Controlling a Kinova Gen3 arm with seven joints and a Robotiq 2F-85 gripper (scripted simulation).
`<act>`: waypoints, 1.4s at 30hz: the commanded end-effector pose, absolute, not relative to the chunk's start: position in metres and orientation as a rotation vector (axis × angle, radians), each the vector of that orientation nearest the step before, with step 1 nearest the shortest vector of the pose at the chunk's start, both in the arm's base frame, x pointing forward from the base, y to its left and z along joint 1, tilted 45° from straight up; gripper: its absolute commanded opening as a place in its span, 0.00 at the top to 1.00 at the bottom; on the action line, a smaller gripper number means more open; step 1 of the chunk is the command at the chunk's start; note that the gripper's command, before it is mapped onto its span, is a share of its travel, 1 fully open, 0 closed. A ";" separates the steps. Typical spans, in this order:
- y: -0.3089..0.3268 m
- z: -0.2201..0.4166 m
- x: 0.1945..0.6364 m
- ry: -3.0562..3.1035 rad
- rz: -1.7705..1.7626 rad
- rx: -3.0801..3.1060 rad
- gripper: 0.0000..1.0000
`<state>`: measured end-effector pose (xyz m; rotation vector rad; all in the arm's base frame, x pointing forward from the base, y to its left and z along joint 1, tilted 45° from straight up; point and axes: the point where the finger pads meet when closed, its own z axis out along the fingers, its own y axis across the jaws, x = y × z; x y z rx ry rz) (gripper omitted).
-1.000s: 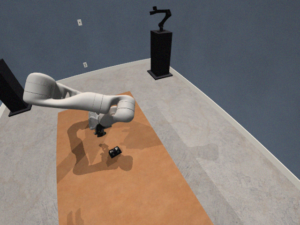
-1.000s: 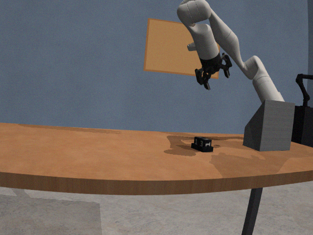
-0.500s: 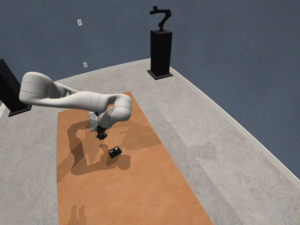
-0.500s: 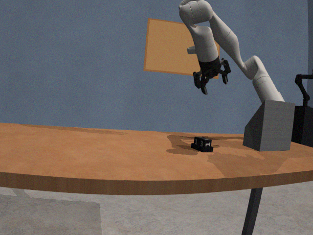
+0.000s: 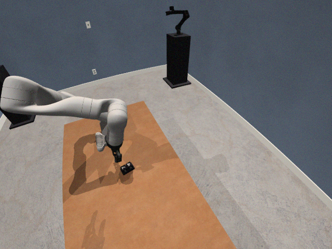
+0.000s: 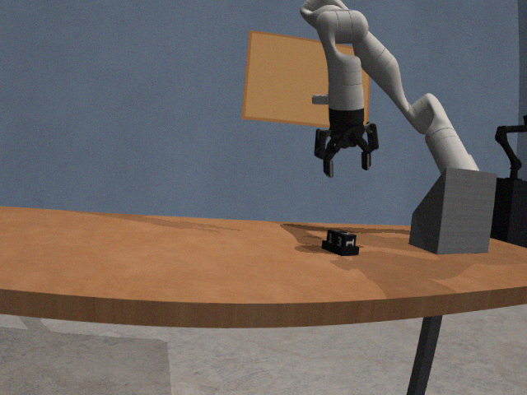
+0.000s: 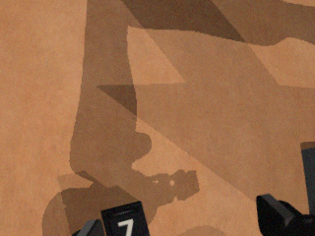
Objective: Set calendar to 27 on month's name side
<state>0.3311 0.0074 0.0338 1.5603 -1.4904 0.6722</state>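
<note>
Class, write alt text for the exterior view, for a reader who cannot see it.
An open black gripper hangs above a small black tray holding number cubes on a wooden table. Its white arm rises from a grey wedge-shaped mount.

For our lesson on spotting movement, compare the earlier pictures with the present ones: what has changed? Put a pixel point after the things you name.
The gripper (image 5: 118, 161) (image 6: 347, 166) has swung from a slant to pointing nearly straight down, and in the top view it has come closer to the calendar (image 5: 127, 168) (image 6: 340, 243) (image 7: 124, 221). Nothing was taken hold of or let go; its fingers remain open. The calendar and the gray mount (image 6: 466, 212) stayed put.
</note>
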 end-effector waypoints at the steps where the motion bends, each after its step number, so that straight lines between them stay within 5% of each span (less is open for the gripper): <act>1: 0.005 0.037 0.337 -1.521 0.683 1.645 0.00; 42: -0.014 -0.016 0.353 -1.541 0.676 1.935 0.00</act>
